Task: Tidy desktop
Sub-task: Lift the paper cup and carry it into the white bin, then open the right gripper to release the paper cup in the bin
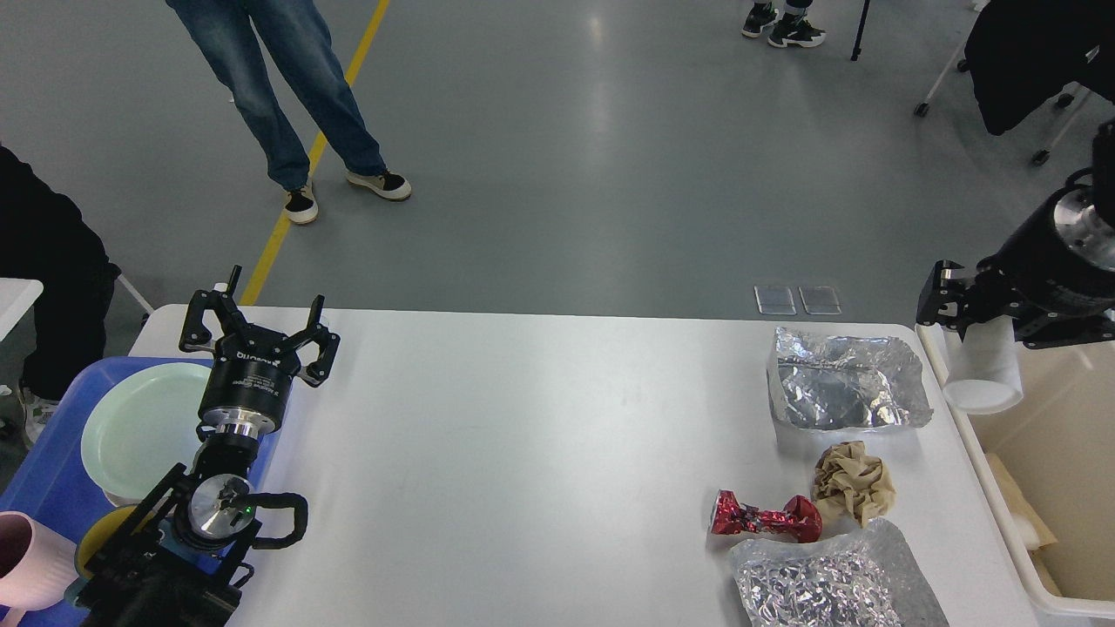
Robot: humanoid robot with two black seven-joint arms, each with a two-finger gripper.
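The white desktop [523, 435] carries litter at its right end: a flattened silver foil wrapper [843, 379], a crumpled brown paper [852, 492], a twisted red foil wrapper [766, 516] and a silver foil bag [827, 583] at the front edge. My right gripper [969, 315] is raised at the right edge and shut on a white paper cup [984, 370], which hangs mouth-down over the left rim of the cream bin [976, 470]. At the back left corner my left gripper [260, 335] stands open and empty, pointing away from me.
A blue tray [48, 475] at the left holds a pale green plate [135, 431], a pink cup [26, 562] and something yellow [94, 537]. A person in jeans [296, 96] stands beyond the table's far edge.
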